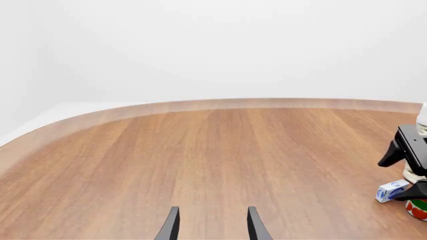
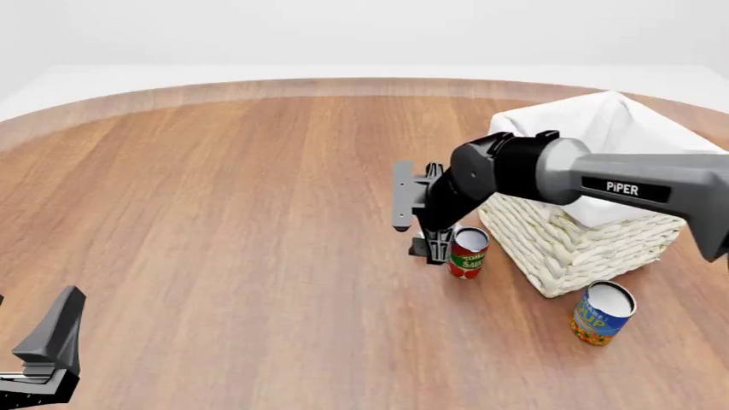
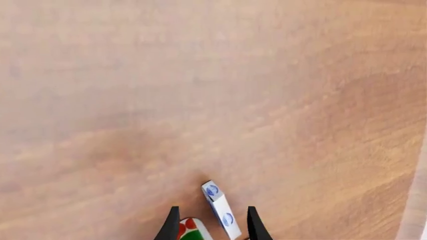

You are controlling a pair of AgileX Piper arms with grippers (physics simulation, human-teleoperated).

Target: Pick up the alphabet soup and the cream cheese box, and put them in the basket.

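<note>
Right pincer (image 3: 211, 226) lowered over cream cheese box (image 3: 221, 210)

Fingers spread, straddling the box and the tomato sauce can (image 2: 467, 252) at centre frame, apparently lined up for a pinch. Left pincer (image 1: 211, 225) spread too, idle at lower left. Alphabet soup (image 2: 600, 313) upright on the counter (image 2: 228, 213), lower right, just beside the basket (image 2: 581, 235), awaiting its turn.

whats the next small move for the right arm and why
Probably lower the right end effector a little further and close on the cream cheese box. Its fingers are open and already straddle the box on the table, with the tomato sauce can close beside, so descend carefully.
</note>
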